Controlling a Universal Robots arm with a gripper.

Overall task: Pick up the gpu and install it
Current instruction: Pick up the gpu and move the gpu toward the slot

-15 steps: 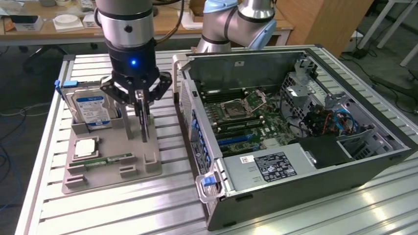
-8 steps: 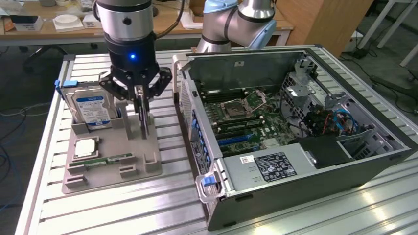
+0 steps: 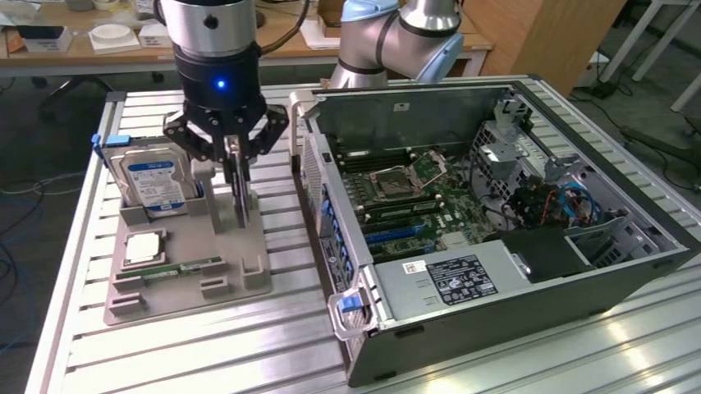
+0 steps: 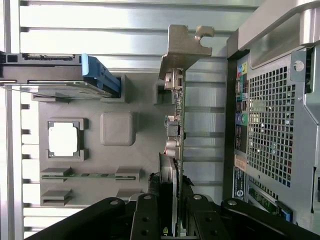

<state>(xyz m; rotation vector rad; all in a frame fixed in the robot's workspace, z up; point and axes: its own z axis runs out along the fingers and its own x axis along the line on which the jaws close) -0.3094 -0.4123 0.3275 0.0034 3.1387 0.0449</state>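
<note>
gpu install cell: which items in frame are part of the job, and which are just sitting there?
In the job: thin dark gpu card with silvery bracket, clamped upright in the black tool; open grey computer case beside it.
Lying about: silver hard drive with blue-white label, square silvery processor chip, narrow green RAM stick, all on the grey holder tray.

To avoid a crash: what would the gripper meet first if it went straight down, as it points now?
The gripper is shut on the gpu, held on edge. Going down, the card would probably press into the gray tray under it; the gap between them is unclear.
</note>
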